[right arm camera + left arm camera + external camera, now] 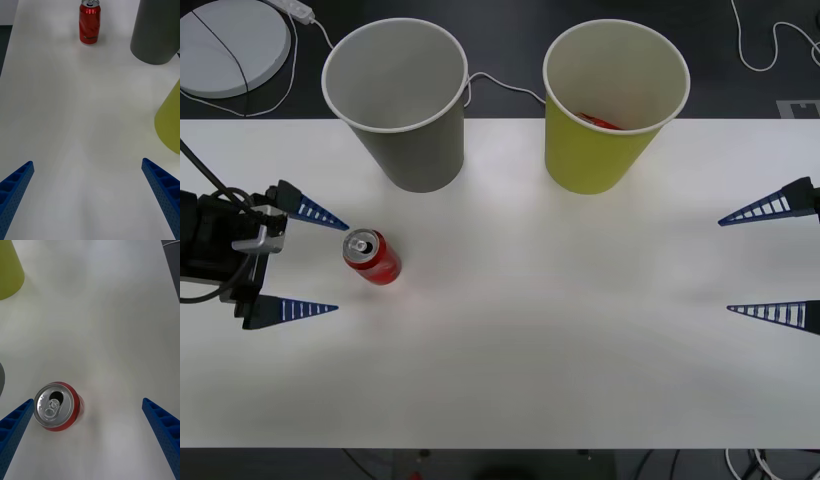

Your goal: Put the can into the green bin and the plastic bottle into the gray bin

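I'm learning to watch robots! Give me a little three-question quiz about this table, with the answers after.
1. True or false: the can stands upright on the table.
2. Which gripper is nearer the can? A) left gripper B) right gripper
3. Fill in: something red already lies inside the ____ bin.

Key:
1. True. Its silver top faces up.
2. A. The open left gripper sits right beside the can; the right gripper waits, open, at the table's far side.
3. Green. A red thing shows inside the green bin; nothing can be seen inside the gray bin.
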Robot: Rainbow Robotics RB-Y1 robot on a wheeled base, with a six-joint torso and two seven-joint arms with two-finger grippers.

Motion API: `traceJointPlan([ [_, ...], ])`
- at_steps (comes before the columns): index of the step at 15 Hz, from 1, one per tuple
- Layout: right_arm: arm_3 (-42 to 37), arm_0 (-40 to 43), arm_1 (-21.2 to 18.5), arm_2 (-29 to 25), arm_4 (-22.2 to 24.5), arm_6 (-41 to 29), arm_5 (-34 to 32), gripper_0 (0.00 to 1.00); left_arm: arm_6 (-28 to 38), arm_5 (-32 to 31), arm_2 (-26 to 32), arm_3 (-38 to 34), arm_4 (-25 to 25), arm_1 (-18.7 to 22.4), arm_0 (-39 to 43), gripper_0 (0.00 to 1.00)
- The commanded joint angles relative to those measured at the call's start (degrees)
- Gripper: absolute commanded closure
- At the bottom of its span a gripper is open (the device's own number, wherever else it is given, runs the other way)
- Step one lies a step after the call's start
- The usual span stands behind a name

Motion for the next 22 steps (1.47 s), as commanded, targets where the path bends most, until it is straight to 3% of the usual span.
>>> traceJointPlan([
  [1, 0.00, 0.00, 0.00, 0.00, 0.00, 0.00, 0.00, 0.00, 0.24, 0.14, 0.51, 1.11, 1.90, 0.12, 0.07, 0.00],
  [4, 0.00, 0.00, 0.00, 0.00, 0.00, 0.00, 0.00, 0.00, -1.87, 0.32, 0.60, 7.00, 7.79, 0.21, 0.07, 0.00],
  [11, 0.00, 0.00, 0.00, 0.00, 0.00, 0.00, 0.00, 0.00, -17.25, 1.11, -0.81, 22.91, 19.04, 0.12, 0.07, 0.00],
  [22, 0.00, 0.00, 0.00, 0.00, 0.00, 0.00, 0.00, 0.00, -42.92, 2.52, -17.51, 48.75, 45.67, -0.05, -3.54, 0.00],
])
